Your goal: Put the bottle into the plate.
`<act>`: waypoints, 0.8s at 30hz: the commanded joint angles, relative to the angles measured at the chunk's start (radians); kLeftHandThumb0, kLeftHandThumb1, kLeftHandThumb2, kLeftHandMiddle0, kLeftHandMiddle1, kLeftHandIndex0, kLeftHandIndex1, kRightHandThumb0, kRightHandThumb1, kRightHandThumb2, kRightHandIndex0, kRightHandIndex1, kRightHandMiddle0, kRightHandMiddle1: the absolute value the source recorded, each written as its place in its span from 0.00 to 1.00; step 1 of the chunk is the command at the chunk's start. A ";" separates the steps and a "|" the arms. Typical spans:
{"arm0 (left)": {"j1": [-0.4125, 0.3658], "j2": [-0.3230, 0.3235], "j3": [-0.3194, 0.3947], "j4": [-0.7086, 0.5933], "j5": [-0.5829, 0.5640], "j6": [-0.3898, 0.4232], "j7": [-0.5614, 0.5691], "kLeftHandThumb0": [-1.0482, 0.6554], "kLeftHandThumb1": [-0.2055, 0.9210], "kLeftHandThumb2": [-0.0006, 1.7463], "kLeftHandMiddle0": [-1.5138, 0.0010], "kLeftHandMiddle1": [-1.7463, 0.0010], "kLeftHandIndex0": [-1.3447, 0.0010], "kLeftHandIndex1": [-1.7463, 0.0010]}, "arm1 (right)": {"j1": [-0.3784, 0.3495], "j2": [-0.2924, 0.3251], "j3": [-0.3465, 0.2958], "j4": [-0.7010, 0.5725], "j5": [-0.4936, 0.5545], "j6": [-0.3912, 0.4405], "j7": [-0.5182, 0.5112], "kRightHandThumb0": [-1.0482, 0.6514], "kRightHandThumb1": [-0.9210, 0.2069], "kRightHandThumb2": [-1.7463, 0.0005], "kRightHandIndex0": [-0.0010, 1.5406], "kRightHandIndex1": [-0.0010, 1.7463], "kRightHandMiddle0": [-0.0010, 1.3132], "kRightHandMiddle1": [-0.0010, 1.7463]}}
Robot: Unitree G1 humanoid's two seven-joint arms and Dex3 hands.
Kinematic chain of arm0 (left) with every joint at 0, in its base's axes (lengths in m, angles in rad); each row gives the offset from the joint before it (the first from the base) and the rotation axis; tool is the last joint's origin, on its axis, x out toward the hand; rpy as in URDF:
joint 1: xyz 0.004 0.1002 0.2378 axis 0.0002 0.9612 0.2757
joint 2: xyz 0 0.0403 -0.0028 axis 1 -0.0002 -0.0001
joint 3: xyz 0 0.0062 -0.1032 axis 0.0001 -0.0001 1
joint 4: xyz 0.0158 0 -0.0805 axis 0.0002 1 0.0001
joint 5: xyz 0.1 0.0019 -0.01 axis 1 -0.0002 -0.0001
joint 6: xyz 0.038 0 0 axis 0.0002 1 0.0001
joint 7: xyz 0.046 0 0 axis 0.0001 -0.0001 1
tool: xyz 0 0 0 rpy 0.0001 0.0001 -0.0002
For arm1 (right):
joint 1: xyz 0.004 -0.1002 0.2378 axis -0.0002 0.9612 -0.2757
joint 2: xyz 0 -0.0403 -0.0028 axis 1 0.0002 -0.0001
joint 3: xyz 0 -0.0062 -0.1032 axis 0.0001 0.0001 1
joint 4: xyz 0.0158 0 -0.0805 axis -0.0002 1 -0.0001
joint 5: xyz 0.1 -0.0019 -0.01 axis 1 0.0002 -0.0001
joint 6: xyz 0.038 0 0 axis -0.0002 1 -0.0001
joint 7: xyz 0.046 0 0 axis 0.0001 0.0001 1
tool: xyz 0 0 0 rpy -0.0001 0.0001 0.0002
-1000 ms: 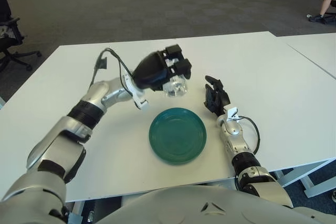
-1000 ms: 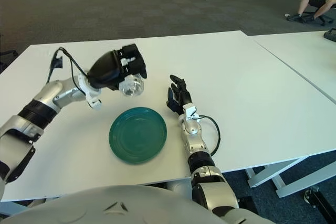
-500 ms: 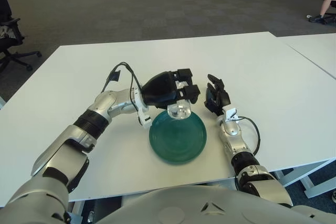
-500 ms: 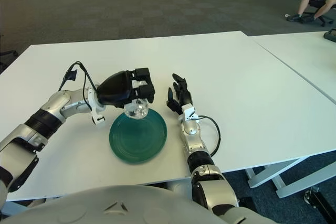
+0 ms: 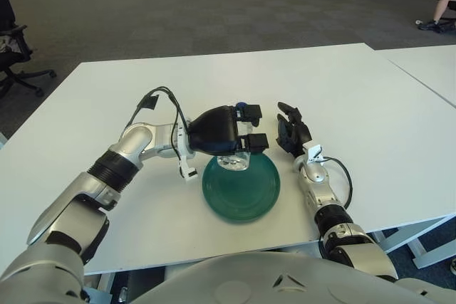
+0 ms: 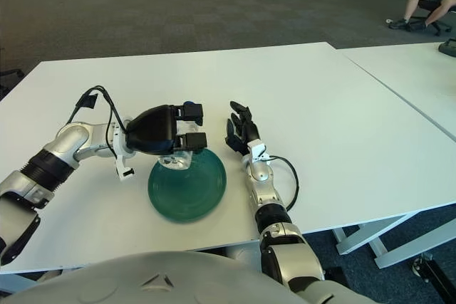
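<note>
**Kid:** Where is the bottle [image 5: 234,160]?

**Helper:** It is a clear one, at the far-left edge of the green plate [image 5: 246,194], at about eleven o'clock on the plate. Its bottom looks like it is touching the plate or just above it. I cannot tell which.

**Kid:** Which way is it standing?

**Helper:** It looks close to upright, with a blue cap poking out on top. Most of it is hidden, so I am not sure.

**Kid:** Who has it?

**Helper:** The left robot hand [image 5: 242,127]. It comes in from nine o'clock, and its fingers [image 5: 255,142] are wrapped around the bottle, pinching it. The bottle sits right inside the hand, on the three o'clock side of the palm.

**Kid:** And the other one?

**Helper:** The right robot hand [image 5: 291,130] shows just beside the plate at two o'clock, fingers spread, holding nothing. The left one is much nearer.

**Kid:** What matters next?

**Helper:** I think the bottle only needs to go down and be let go. The plate sits on the white counter [image 5: 370,112].
</note>
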 commanded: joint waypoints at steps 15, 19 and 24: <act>-0.049 0.007 -0.013 0.066 -0.007 -0.089 0.078 0.61 0.18 0.97 0.43 0.00 0.54 0.00 | 0.034 0.008 -0.019 0.032 0.019 0.054 0.010 0.21 0.00 0.57 0.16 0.00 0.00 0.35; -0.039 0.015 0.002 0.047 -0.057 -0.115 0.032 0.61 0.15 0.99 0.42 0.00 0.53 0.00 | 0.034 0.009 -0.022 0.034 0.015 0.050 0.006 0.21 0.00 0.56 0.16 0.00 0.00 0.35; -0.039 0.020 0.016 0.032 -0.147 -0.142 -0.050 0.61 0.15 0.99 0.41 0.00 0.52 0.00 | 0.035 0.009 -0.022 0.035 0.012 0.045 0.003 0.21 0.00 0.55 0.16 0.00 0.00 0.35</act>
